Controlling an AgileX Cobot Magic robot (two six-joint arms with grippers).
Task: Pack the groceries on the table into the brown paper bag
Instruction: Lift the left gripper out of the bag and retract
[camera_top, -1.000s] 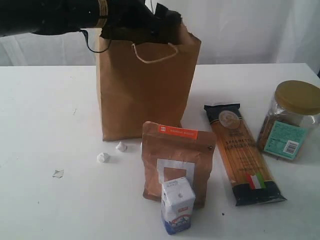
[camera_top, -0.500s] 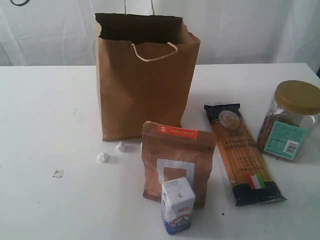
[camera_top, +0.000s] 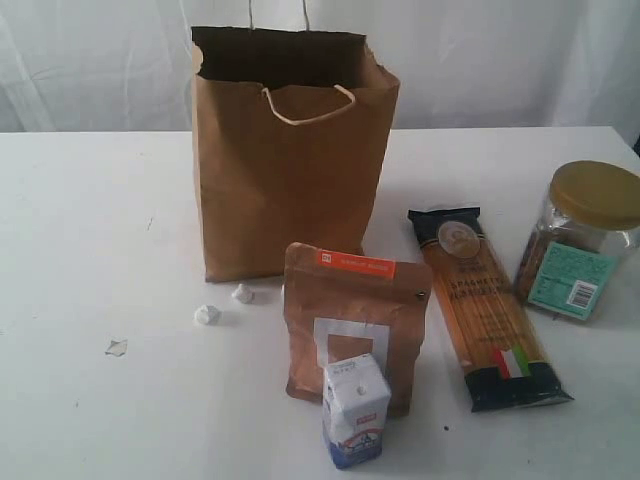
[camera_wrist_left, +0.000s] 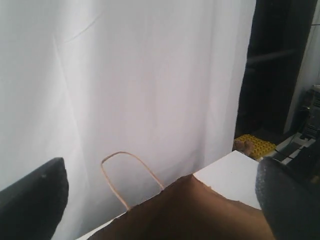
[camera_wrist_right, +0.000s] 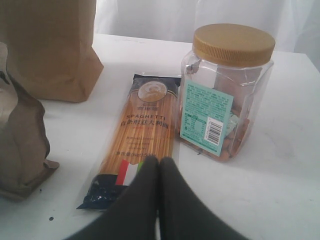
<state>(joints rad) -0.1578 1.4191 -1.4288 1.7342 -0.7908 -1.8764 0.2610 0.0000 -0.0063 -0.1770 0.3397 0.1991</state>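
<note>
Brown paper bag (camera_top: 285, 170) upright, left hand (camera_wrist_left: 159, 197) apart above its rim, right hand (camera_wrist_right: 160, 167) together by spaghetti packet (camera_wrist_right: 142, 130)

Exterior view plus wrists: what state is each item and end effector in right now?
brown paper bag: upright, mouth open
brown pouch: standing upright
white-blue carton: upright, before the pouch
spaghetti packet: lying flat
gold-lidded jar: upright, lid on
left end effector: open, empty
right end effector: shut, empty

Brown paper bag (camera_top: 285, 180) of matt, creased kraft paper, spaghetti packet (camera_top: 487, 305) in glossy clear film, gold-lidded clear jar (camera_top: 580, 240) of shiny plastic, white table (camera_top: 90, 250) looks smooth and matt
</note>
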